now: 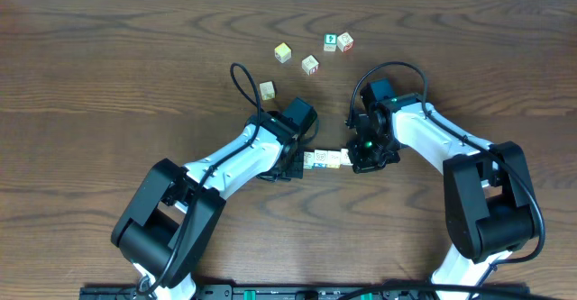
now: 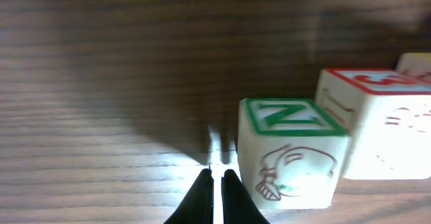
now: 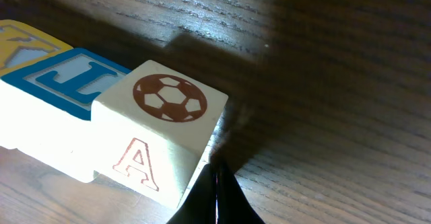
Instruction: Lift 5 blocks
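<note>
Both arms are being stretched low across the table (image 1: 108, 57) towards its middle, with the wrists bent inwards so that the grippers are facing each other. A short row of blocks (image 1: 325, 159) is lying flat on the wood and is being flanked at each end by a gripper. The left gripper (image 2: 214, 183) is being held clenched with nothing between its fingers, its tip set just beside the outer face of the green-edged N block (image 2: 289, 153). The right gripper (image 3: 217, 183) is likewise clenched and empty, its tip set against the lower corner of the ball block (image 3: 161, 133). Five blocks seem to be making up the row, though the overhead view is coarse. Five loose blocks (image 1: 310, 64) are lying scattered farther up the table, one of them close by the left arm.
</note>
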Controlling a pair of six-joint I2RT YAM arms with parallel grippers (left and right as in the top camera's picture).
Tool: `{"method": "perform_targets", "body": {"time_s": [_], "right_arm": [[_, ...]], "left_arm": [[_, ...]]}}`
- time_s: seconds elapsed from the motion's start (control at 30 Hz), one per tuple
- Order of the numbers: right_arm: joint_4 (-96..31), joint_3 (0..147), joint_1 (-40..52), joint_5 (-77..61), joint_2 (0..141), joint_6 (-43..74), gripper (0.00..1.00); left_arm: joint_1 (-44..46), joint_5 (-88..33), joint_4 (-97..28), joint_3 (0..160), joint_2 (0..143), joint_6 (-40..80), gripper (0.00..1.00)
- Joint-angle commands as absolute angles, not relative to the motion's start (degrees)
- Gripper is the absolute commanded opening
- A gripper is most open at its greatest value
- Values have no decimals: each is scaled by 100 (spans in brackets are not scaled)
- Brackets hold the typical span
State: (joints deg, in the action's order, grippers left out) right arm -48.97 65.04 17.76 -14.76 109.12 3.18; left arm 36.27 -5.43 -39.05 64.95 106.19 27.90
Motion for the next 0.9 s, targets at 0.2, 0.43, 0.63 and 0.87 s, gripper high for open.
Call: {"method": "perform_targets", "body": {"time_s": [0.2,0.43,0.63,0.87], "right_arm": [[-4908,6394,1822,-1208,11069,290,1],[-4910,6394,1822,-1208,11069,290,1],[-4908,6394,1822,-1205,11069,290,1],[-4904,6394,1822,-1205,11069,290,1]], "left_arm": [[3616,-639,-4375,6429,10479,2858,8],[3618,-893,-4506,6429,10479,2862,8],[3623,-1079,-4495,6429,10479,2860,8],[3623,-1439,-4263,6429,10479,2862,8]]}}
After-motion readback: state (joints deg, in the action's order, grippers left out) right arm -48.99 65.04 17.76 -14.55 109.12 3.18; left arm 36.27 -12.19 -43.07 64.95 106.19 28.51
